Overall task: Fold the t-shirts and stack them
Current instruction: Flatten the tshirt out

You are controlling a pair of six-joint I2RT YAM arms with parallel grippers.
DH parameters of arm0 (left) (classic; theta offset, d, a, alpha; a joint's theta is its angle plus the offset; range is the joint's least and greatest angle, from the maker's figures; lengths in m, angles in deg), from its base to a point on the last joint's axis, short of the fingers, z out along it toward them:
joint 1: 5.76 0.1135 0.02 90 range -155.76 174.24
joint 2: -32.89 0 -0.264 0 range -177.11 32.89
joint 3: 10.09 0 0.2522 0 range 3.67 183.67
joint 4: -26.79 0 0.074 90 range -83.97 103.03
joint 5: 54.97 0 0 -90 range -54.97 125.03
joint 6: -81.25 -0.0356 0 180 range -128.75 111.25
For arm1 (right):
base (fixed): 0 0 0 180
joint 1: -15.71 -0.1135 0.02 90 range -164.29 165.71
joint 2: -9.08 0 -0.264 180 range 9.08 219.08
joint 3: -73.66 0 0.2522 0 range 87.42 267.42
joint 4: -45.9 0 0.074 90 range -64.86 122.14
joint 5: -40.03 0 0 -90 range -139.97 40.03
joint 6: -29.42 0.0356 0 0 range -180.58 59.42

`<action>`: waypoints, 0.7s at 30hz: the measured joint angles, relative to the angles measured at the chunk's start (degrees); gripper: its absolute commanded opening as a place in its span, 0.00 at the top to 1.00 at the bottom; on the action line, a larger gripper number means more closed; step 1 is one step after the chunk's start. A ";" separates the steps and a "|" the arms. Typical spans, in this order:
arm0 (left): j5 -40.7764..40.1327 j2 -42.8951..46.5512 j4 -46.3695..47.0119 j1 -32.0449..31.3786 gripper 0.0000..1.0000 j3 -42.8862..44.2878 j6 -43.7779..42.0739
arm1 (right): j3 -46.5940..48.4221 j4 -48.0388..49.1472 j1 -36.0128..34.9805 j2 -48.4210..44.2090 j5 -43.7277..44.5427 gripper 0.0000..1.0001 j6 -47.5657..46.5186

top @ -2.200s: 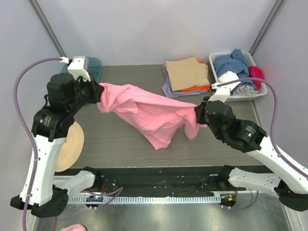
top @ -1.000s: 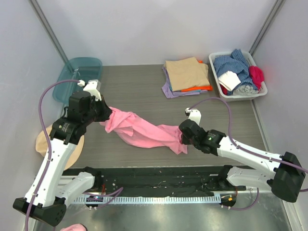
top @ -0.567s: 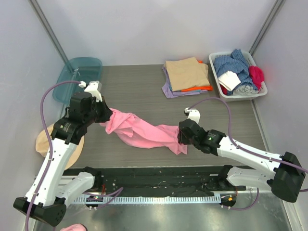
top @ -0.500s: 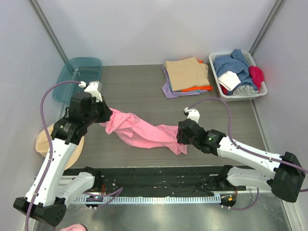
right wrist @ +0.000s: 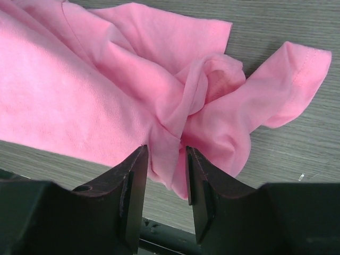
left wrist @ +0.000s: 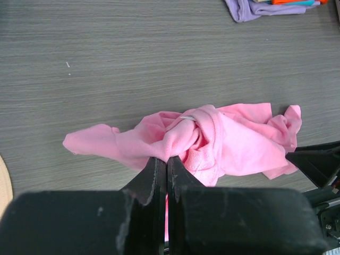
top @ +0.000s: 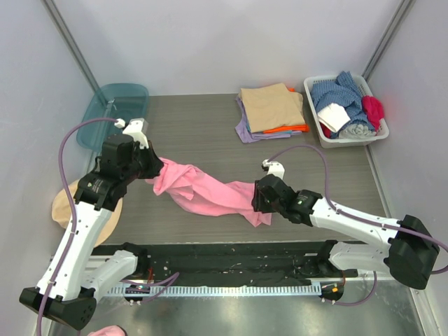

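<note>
Pinches a bunched knot of the pink t-shirt (left wrist: 223, 143) in the left pincer (left wrist: 167, 159), clenched tight with barely a slit between the jaws. Holds the right pincer part open at the opposite end, with a twisted fold of cloth loose between its jaws. Keeps the shirt trailing as a crumpled, rope-like band from the left pincer towards the right, sagging onto the desk (top: 210, 133) instead of lying spread flat. Shows no fold in it so far: tangled at sleeve and hem, squared nowhere. Out beyond the right pincer and well apart from it, shows a finished stack (top: 271, 108), tan on top with orange and lilac edges beneath, so judged partly done. Just beside that stack, shows a white basket (top: 350, 140) heaped with more clothes, possibly more work waiting. Left to do for the pink one, by judgement: open out and flatten, fold into a rectangle, carry across and set on the stack.
</note>
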 measured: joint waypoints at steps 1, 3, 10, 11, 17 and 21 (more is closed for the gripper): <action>0.00 0.00 0.02 0.00 1.00 0.00 0.00 | -0.17 0.11 0.00 0.11 -0.15 0.58 0.07; 0.00 0.00 0.02 0.00 1.00 -0.02 0.00 | -0.42 0.44 0.00 0.11 -0.33 0.58 0.15; 0.02 0.00 0.17 0.00 1.00 -0.33 0.04 | -0.72 0.94 0.00 0.11 -0.87 0.58 0.24; 0.02 0.02 0.17 0.00 1.00 -0.46 0.04 | -0.92 1.07 0.00 0.11 -1.07 0.58 0.26; 0.02 0.02 0.31 0.00 1.00 -0.74 0.09 | -2.38 2.23 0.00 0.52 -2.10 0.58 0.61; 0.02 0.09 0.35 0.00 1.00 -0.96 0.15 | -3.34 3.30 0.00 1.29 -2.95 0.64 0.92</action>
